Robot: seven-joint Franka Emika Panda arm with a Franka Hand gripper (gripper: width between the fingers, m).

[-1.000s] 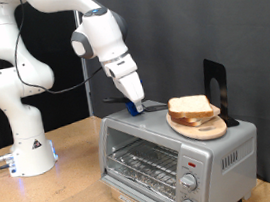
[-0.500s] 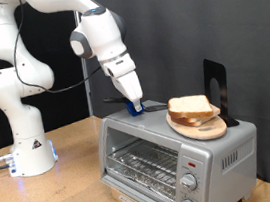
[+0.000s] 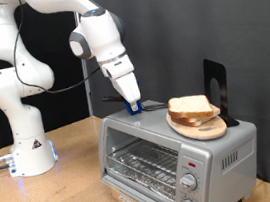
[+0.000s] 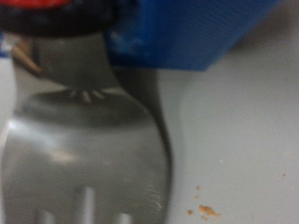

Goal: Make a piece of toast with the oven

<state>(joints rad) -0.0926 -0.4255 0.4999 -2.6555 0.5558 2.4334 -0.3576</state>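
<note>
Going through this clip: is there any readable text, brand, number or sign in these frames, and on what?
No text can be read.
Oven: a red mark by the two knobs, too small to read.
Robot base: a small dark triangular sign, too small to read.
Wrist view: only a metal fork and a blue part, no lettering.
The pincer sits low on the oven top, beside the toast on its wooden plate.

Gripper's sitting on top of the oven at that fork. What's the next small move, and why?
Probably closing the gripper further. The gripper is down on the oven roof at the fork's handle; the wrist view shows the fork lying flat. The toast waits on the wooden plate beside it. The grip itself isn't visible.
</note>
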